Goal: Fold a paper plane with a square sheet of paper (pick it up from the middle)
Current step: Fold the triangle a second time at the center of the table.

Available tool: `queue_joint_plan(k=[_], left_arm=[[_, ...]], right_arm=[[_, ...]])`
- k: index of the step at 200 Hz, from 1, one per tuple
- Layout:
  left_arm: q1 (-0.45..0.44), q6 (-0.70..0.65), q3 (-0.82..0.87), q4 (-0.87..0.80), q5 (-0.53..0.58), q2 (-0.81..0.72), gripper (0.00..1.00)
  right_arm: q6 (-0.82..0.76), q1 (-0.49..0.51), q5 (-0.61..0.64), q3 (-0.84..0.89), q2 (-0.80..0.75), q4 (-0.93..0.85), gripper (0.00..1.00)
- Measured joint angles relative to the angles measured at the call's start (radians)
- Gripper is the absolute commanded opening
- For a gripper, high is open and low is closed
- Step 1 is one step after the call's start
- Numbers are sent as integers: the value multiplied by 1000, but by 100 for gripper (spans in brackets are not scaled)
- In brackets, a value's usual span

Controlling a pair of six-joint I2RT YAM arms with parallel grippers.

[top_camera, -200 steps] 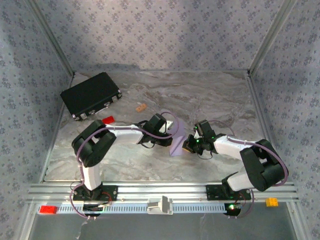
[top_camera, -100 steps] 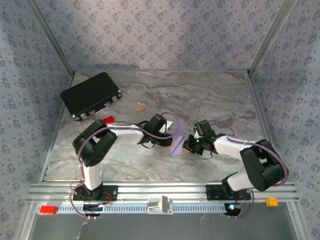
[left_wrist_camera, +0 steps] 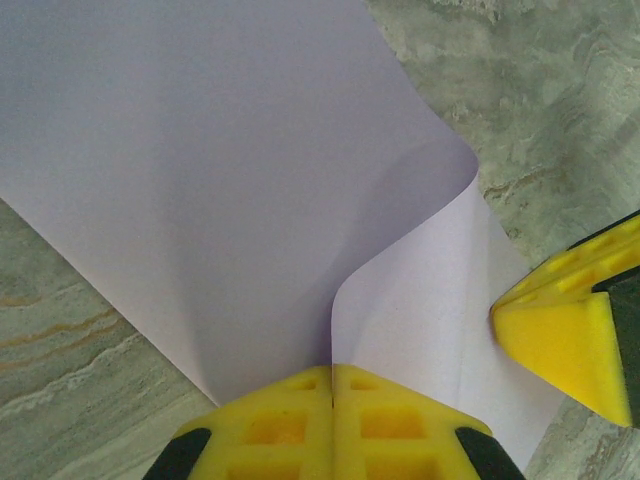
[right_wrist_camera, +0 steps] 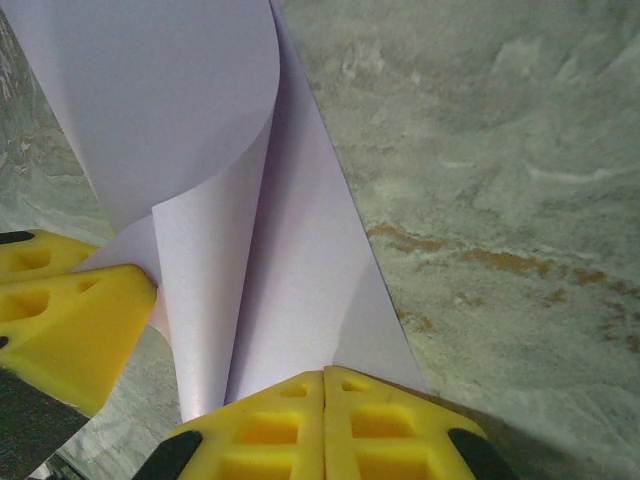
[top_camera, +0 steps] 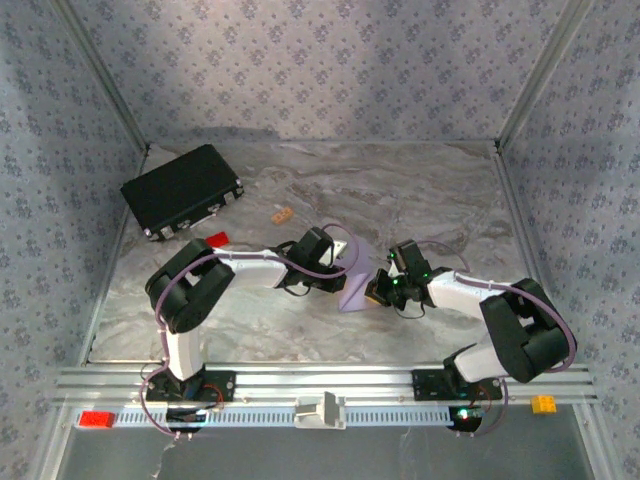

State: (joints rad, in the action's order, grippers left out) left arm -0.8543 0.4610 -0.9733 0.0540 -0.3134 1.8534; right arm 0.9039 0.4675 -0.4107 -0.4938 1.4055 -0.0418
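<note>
Nothing moved | left tool (left_wrist_camera: pixel 332 372), right tool (right_wrist_camera: pixel 324 376) both clamp square sheet of paper (left_wrist_camera: pixel 200 170) | lilac, curled over

Square sheet of paper (top_camera: pixel 354 282) mid-worktop (top_camera: pixel 430 190). Left pincer (top_camera: pixel 340 270) at its left edge, right pincer (top_camera: pixel 373 291) at its right edge. Tan block (top_camera: pixel 282 214) behind-left of sheet; red block (top_camera: pixel 216 240) left; black case (top_camera: pixel 182 190) farther behind-left.

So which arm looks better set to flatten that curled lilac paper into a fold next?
Left, narrowly. The left gripper is shut on the square sheet of paper where its curled layers meet, with the broad flap ahead of it. The right gripper, also shut on the sheet, could anchor.
</note>
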Motion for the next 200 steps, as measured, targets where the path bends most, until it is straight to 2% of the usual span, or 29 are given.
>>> queue_joint_plan(k=[200], left_arm=[[2, 4, 0, -9, 11, -6, 0]], right_arm=[[0, 0, 3, -3, 0, -6, 7]])
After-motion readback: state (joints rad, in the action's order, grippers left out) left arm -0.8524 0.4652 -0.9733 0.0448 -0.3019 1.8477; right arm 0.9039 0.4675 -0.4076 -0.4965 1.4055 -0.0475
